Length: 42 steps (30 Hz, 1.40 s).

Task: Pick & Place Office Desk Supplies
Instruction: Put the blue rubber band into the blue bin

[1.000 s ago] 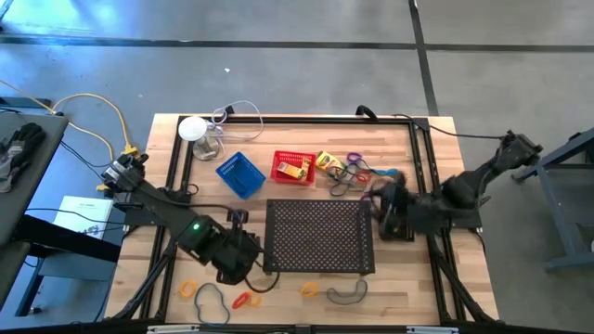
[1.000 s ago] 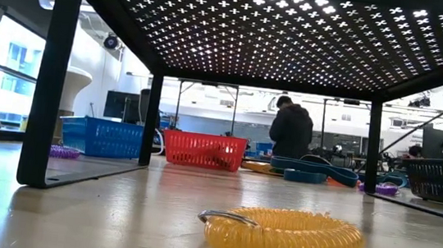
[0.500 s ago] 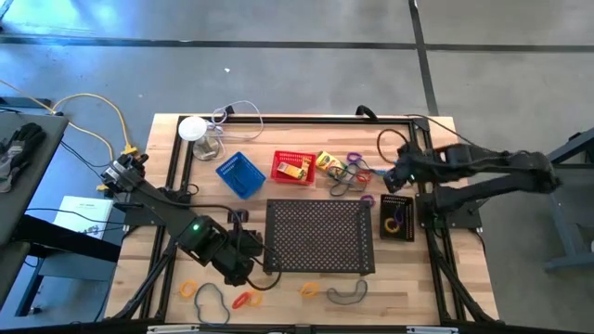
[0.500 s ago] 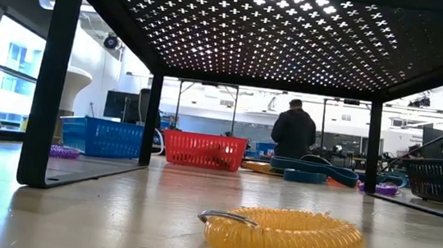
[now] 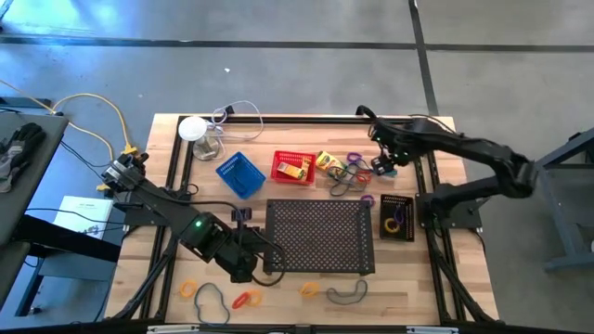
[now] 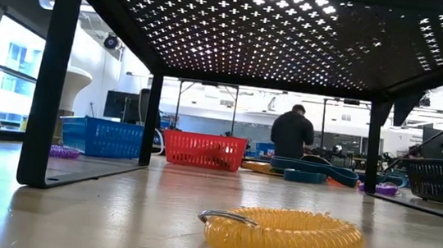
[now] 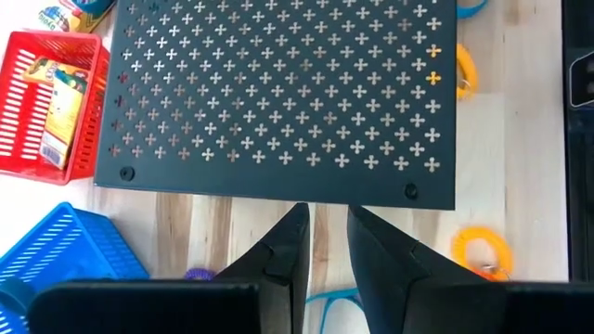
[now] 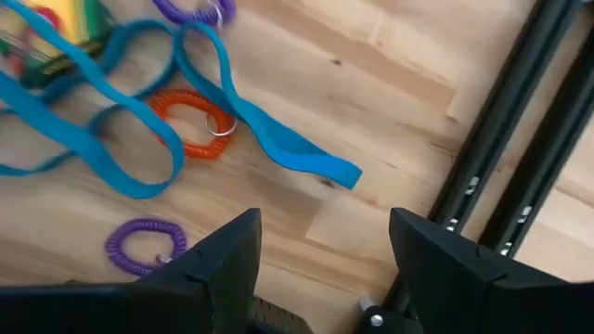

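The red mesh basket [image 5: 292, 167] holds two yellow crayon boxes. The other crayon box [image 5: 328, 161] lies beside a heap of blue, orange and purple bands [image 5: 348, 176]. The blue basket [image 5: 239, 174] stands left of the red one. The black basket [image 5: 396, 216] holds a yellow and a purple loop. More loops lie by the near edge [image 5: 243, 300], among them a yellow coil [image 6: 280, 236]. My right gripper [image 8: 325, 269] hangs open above the table at the heap's right end, over a blue strap [image 8: 269, 139] and an orange coil [image 8: 200, 125]. My left gripper [image 7: 327, 218], fingers a narrow gap apart, points at the perforated tray's left edge.
The large black perforated tray [image 5: 319, 237] stands on legs in the table's middle. A white disc with clear cable [image 5: 193, 127] sits at the far left corner. Black frame rails [image 8: 520, 121] run along the right edge. A person [image 6: 292, 131] stands in the room behind.
My right arm has swung from over the black basket toward the far edge and now hangs beside the band heap's right end. The black basket stands uncovered, with a yellow and a purple loop inside.
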Tool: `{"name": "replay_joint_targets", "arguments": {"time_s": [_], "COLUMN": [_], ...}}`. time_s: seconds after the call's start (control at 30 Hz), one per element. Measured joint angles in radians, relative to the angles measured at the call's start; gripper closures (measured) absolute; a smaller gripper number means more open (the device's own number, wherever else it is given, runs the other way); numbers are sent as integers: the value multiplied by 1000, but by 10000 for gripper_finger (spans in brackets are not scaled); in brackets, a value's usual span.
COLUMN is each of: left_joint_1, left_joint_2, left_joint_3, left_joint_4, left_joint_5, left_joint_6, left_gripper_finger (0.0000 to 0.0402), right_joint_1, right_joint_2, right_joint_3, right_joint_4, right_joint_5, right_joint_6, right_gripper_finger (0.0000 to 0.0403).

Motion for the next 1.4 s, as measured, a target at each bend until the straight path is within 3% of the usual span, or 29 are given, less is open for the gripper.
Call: {"name": "replay_joint_targets", "arguments": {"time_s": [0.47, 0.6, 0.9, 1.23, 1.4], "left_joint_1": [0, 0, 7, 29, 28], "left_joint_2": [0, 0, 0, 0, 0], "left_joint_3": [0, 0, 0, 0, 0], "left_joint_4": [22, 37, 34, 40, 40], "left_joint_5": [-34, -43, -43, -43, -42], "left_joint_6": [0, 0, 78, 90, 83], "left_gripper_finger": [332, 332, 332, 332, 332], "right_joint_1": [-91, -124, -171, -211, -230], "right_joint_2": [254, 266, 266, 266, 266], "right_joint_3": [-11, -64, -90, -169, -209], "right_joint_4": [58, 91, 172, 239, 289], "right_joint_5": [-14, -66, -65, -151, -114], "right_joint_6": [-65, -104, -164, -140, -171], "right_gripper_finger": [176, 176, 176, 176, 176]}}
